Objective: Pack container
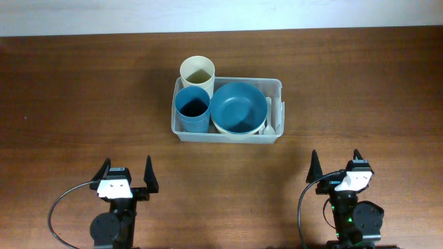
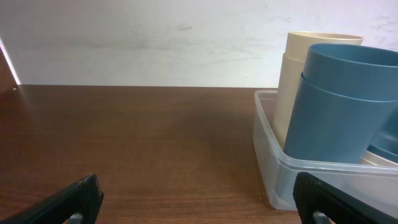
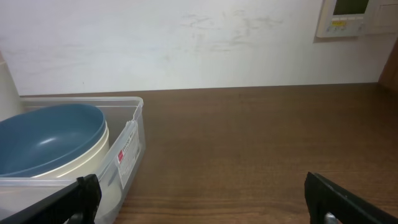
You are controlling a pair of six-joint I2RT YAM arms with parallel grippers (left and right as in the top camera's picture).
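Note:
The clear plastic container sits at the middle of the table, past both grippers. Inside it stand a cream cup at the back left and a blue cup in front of it. A blue bowl rests in a cream bowl on the right, with a white spoon beside them. My left gripper is open near the front left, empty. My right gripper is open at the front right, empty. In the left wrist view the container and blue cup lie to the right. In the right wrist view the container and blue bowl lie to the left.
Bare brown wooden tabletop surrounds the container on all sides. A white wall runs behind the table's far edge, with a wall panel at the upper right in the right wrist view.

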